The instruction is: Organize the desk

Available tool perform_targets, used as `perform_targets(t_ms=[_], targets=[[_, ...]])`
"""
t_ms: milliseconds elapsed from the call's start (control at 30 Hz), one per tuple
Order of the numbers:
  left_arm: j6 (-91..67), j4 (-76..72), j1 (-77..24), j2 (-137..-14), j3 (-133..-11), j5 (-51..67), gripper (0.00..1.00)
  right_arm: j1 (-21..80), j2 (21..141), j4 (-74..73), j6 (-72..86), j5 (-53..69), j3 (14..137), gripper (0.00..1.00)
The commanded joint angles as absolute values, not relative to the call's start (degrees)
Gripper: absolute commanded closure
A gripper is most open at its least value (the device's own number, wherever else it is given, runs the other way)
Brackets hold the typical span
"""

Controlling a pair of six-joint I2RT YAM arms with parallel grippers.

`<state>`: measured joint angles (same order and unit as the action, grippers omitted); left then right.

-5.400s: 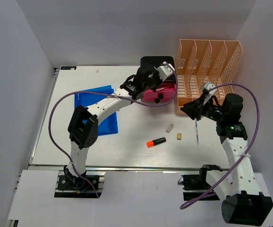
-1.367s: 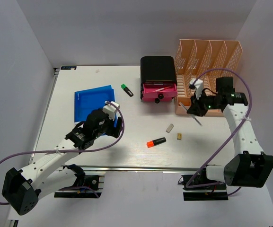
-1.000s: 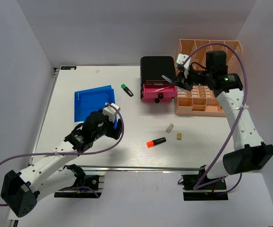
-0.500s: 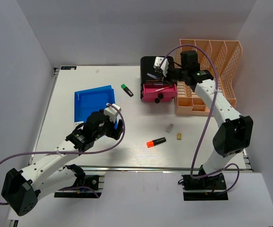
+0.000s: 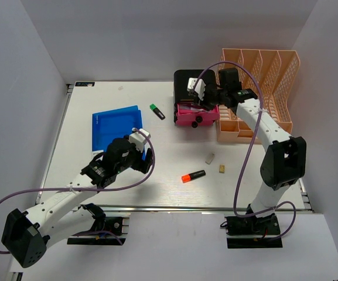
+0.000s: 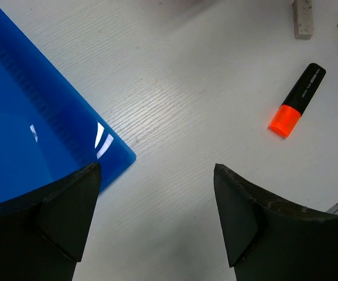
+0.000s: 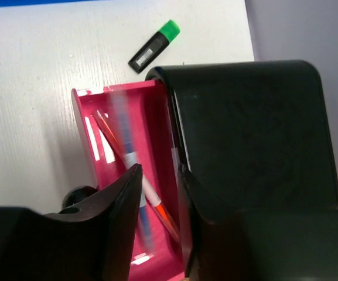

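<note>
Pink drawer (image 7: 81, 134) loading, apparently: pen (image 7: 125, 134) drop at upper centre of worktop (image 5: 174, 146).
Right pincer (image 7: 159, 175) over drawer, grip or release not discernible; left pincer (image 6: 157, 175) spread beside blue folder (image 6: 28, 129). Next: close right pincer again, still working at drawer.

The counter (image 5: 174, 175) is white. The folder (image 5: 113, 126) is bright blue. The drawer (image 5: 186, 117) is pink, inside a black box (image 5: 186, 79). The rack (image 5: 274, 70) is peach, patterned with little holes. The orange marker (image 5: 193, 175) and the green marker (image 5: 157, 111) have black bodies.
</note>
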<state>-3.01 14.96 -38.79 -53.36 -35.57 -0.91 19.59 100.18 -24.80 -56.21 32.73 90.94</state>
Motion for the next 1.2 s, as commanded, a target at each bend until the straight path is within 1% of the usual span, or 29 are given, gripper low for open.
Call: perform_targets(t_ms=[0, 33, 67, 100, 167, 233, 267, 300, 333, 367, 400, 500, 533, 600, 700, 833, 933, 1167], targets=[[-2.72, 14.24, -39.02, -51.42, -35.25, -0.09, 0.13, 19.78, 99.50, -25.58, -57.48, 30.86, 91.59, 0.63], [-2.72, 14.06, -39.02, -51.15, -35.33, -0.09, 0.13, 19.78, 99.23, -25.32, -57.48, 30.68, 90.28, 0.58], [-2.64, 14.06, -39.02, -51.07, -35.25, -0.09, 0.13, 19.69, 98.18, -25.05, -57.39, 30.67, 89.74, 0.57], [-2.72, 14.06, -39.02, -51.06, -35.24, 1.65, 0.13, 19.77, 97.48, -24.44, -56.52, 30.93, 89.21, 0.56], [-2.64, 13.97, -39.02, -51.15, -35.25, 1.84, 0.13, 19.60, 95.20, -24.17, -55.29, 32.51, 88.77, 0.57], [-2.81, 13.97, -39.02, -51.15, -35.33, 2.11, 0.13, 19.42, 92.82, -23.38, -50.73, 34.01, 88.25, 0.68], [-2.81, 13.97, -39.02, -50.98, -35.33, 2.11, 0.13, 19.34, 89.68, -22.94, -48.89, 36.45, 87.63, 0.74], [-2.81, 13.97, -39.02, -51.06, -35.42, 2.20, 0.13, 19.25, 87.65, -21.37, -44.78, 37.69, 86.50, 0.89], [-2.81, 13.97, -39.02, -50.89, -35.51, 2.37, 0.13, 19.34, 85.71, -20.66, -43.17, 39.10, 83.27, 0.97], [-2.90, 13.97, -39.02, -50.54, -35.42, 2.37, 0.14, 19.42, 81.60, -20.31, -42.37, 42.77, 81.49, 1.00], [-2.90, 13.97, -39.02, -50.36, -35.42, 2.11, 0.15, 19.51, 80.00, -20.65, -42.19, 43.85, 79.82, 1.00], [-2.90, 14.06, -39.02, -50.10, -35.51, 1.94, 0.17, 19.60, 77.35, -29.24, -48.40, 46.41, 75.51, 1.00], [-2.90, 14.15, -39.02, -50.10, -35.59, 1.93, 0.18, 19.43, 77.69, -32.40, -52.17, 44.58, 74.63, 1.00], [-2.90, 14.24, -39.02, -49.92, -35.68, 1.85, 0.19, 19.34, 78.05, -33.13, -54.48, 40.36, 71.46, 1.00], [-2.90, 14.41, -39.02, -49.66, -35.86, 1.41, 0.17, 19.16, 77.96, -28.58, -55.20, 31.92, 68.12, 1.00], [-2.99, 14.33, -39.02, -49.22, -35.86, 0.97, 0.16, 19.25, 81.28, -27.77, -56.16, 24.36, 70.66, 1.00], [-2.99, 14.50, -39.02, -48.87, -35.95, 1.14, 0.16, 19.25, 84.02, -28.04, -56.42, 20.93, 72.60, 1.00], [-2.99, 14.24, -39.02, -48.60, -35.77, 1.32, 0.16, 19.69, 87.89, -19.17, -54.67, 15.74, 70.58, 1.00]])
